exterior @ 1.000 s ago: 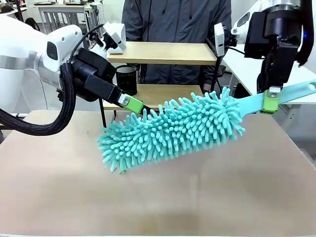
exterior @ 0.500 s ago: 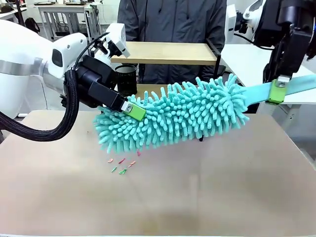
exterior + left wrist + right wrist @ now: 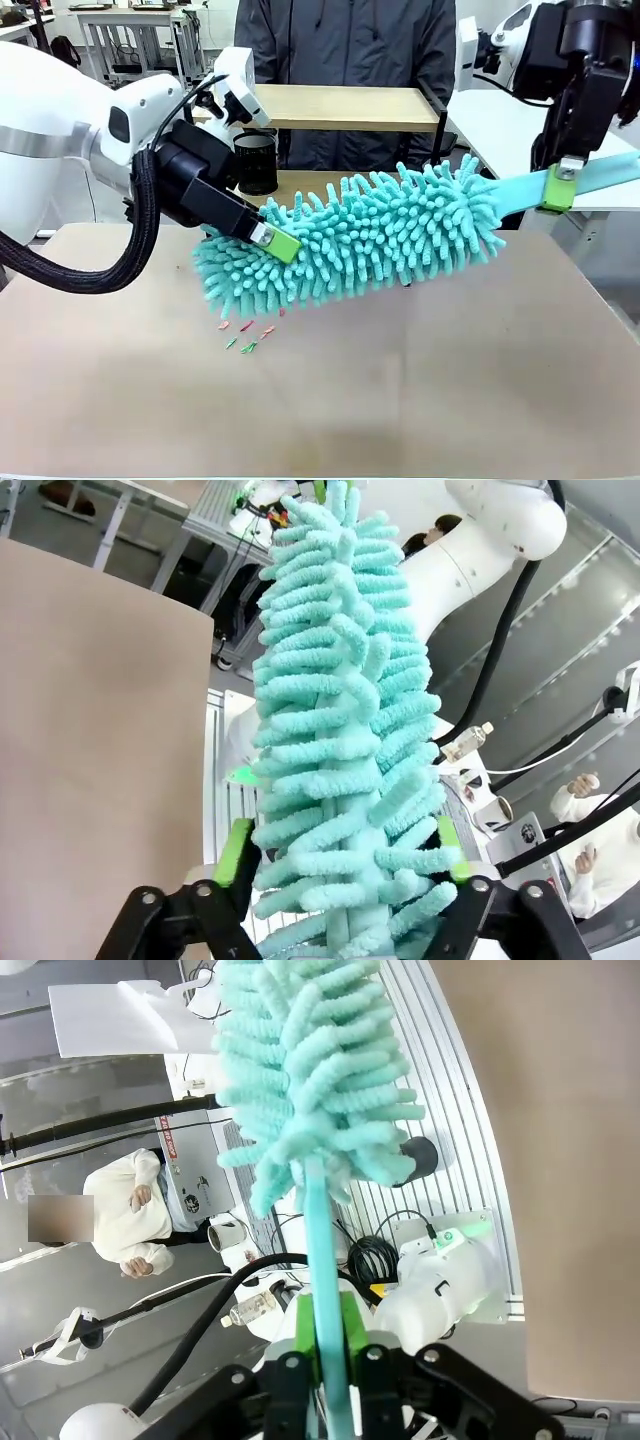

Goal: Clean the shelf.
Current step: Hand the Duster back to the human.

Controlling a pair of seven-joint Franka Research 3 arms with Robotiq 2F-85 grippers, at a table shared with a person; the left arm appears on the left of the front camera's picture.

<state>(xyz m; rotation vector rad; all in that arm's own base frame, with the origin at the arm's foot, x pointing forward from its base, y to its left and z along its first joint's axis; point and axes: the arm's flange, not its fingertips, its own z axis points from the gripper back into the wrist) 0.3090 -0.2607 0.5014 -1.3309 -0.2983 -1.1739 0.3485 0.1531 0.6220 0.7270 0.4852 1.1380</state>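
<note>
Left to right across the front view: our left gripper [image 3: 272,238] is clenching its fingers on the tip end of a turquoise microfibre duster [image 3: 350,245]. In the left wrist view, the green pads [image 3: 237,852] are pressing into the fluffy head [image 3: 340,740] from both sides, so we are reading this as a grasp on the duster's head rather than on its handle.

On the beige surface [image 3: 400,400], just below the duster's left end, small coloured scraps [image 3: 247,335] are lying loose; what they are is too small to tell.

Behind the duster, at the far edge of the surface, the shelf [image 3: 340,108] is standing upright, with a person [image 3: 345,40] just beyond it. Its upper wooden board is looking bare; a black mesh cup [image 3: 256,163] is sitting on the lower board, much of which the duster is hiding.

At the right, our right gripper [image 3: 556,188] is holding the duster's flat turquoise handle [image 3: 322,1260], its fingers clamped on it from both sides, as the right wrist view is showing.

Progress, as we are judging it: the duster is hanging in front of the shelf and clear of both boards, so no wiping contact is taking place. Whether either board has been dusted we cannot tell, and the scraps on the surface are remaining to be dealt with.
</note>
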